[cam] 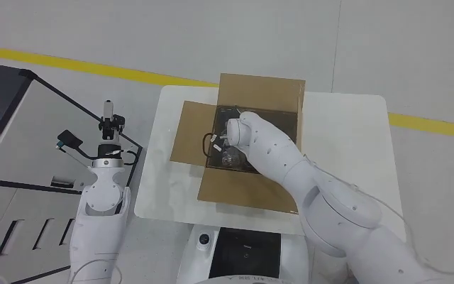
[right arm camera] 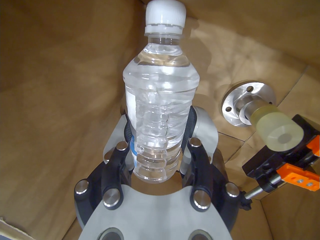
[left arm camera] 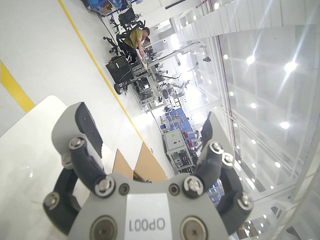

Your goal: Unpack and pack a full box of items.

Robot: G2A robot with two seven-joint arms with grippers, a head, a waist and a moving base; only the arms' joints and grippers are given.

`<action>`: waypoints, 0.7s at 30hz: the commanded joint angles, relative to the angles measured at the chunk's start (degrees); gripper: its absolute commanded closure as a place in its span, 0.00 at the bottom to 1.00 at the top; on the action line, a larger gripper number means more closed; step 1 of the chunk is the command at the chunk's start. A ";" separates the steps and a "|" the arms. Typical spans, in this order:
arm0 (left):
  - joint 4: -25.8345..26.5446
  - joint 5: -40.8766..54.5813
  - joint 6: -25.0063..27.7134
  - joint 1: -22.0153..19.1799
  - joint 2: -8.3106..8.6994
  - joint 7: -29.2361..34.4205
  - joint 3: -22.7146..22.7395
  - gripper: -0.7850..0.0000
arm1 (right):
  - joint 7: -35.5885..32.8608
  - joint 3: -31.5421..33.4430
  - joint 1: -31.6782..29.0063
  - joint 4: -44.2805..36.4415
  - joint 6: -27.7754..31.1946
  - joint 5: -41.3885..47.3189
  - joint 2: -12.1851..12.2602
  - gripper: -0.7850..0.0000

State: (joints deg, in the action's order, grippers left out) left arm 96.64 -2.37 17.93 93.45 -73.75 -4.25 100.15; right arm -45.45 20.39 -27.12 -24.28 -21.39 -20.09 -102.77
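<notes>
The right jaws, inside the open brown cardboard box in the middle of the white counter, grasp a clear plastic water bottle with white cap. A flanged metal fitting and a black-and-orange clamp sit near it in the box. The left jaws hang released off the counter's left edge.
</notes>
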 commanded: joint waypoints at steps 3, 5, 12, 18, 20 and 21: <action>0.00 0.00 0.00 0.00 0.00 0.00 0.00 0.00 | -0.62 0.89 -0.60 -1.41 -0.37 -0.61 0.86 1.00; 0.00 0.00 0.00 0.00 0.00 0.00 0.00 0.00 | -0.97 1.42 -1.00 -2.31 -0.74 -0.99 1.33 1.00; 0.00 0.00 0.00 0.00 0.00 0.00 0.00 0.00 | -2.45 3.19 -1.49 -6.07 -1.71 -2.55 2.92 1.00; 0.00 0.00 0.00 0.00 0.00 0.00 0.00 0.00 | -4.49 4.96 -2.06 -10.70 -3.28 -4.77 4.90 1.00; 0.00 0.00 0.00 0.00 0.00 0.00 0.00 0.00 | -5.28 5.37 -2.59 -12.29 -4.21 -6.00 5.64 1.00; 0.00 0.00 0.00 0.00 0.00 0.00 0.00 0.00 | -5.61 5.48 -2.95 -13.05 -4.85 -6.69 5.96 1.00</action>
State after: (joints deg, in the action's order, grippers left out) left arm 96.64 -2.37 17.93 93.45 -73.75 -4.25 100.15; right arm -50.63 25.74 -29.67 -36.46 -25.50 -25.96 -97.21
